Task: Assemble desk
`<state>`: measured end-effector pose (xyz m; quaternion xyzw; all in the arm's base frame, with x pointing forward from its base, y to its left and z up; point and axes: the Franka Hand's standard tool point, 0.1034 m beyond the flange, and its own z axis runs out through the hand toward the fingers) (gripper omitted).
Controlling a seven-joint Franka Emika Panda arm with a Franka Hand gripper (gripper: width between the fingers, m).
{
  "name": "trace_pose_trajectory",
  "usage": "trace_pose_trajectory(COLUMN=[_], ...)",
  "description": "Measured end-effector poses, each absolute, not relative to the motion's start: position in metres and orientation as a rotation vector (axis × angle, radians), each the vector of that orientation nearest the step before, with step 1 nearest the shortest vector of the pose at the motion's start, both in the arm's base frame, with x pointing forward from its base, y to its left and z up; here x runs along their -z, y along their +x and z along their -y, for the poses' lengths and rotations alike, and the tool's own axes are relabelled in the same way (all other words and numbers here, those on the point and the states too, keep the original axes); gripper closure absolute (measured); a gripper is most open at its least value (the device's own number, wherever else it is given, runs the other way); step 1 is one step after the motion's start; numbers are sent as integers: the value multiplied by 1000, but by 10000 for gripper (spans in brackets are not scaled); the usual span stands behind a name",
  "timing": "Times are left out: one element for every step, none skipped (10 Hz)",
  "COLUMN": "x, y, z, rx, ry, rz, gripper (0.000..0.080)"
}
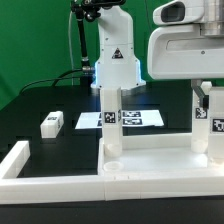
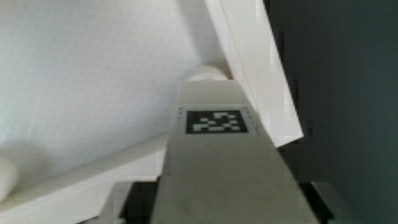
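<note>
Leg under grip: short, square-section white plastic, printed tag on one face. Judged light, rigid and smooth-sided, so likely slippery; best held on two opposite flat flanks near the free end, clear of the tag.
Long axis vertical. Lower end meets a corner socket of the desk top; free end points up into the gripper.
Gripper: fingers sit flush on both flanks of this leg, so it reads as clamped on it.
Desk top lies flat on the black tabletop, long side across the exterior view, at that view's lower right.
Second leg stands upright at the corner toward the exterior view's left.
Loose leg lies on its side, well apart.
Marker board lies behind, and the fence bar just beside the desk top.
</note>
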<state>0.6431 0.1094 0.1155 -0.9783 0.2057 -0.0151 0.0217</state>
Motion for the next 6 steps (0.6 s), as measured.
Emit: trace_pose_trajectory(x=[-115,-115,-115,-115,-114,-114], y=[643,643,641,641,641,642], z=[-109,-110,-113,-113,-113,-115], rx=[43,41,44,37,29,24], ry=[-3002,-2977,-2889,-2777,-2629,-2450], rz=[-761,-851,-1153,-1393,-1642,-1885], gripper=[512,512,512,512,512,512])
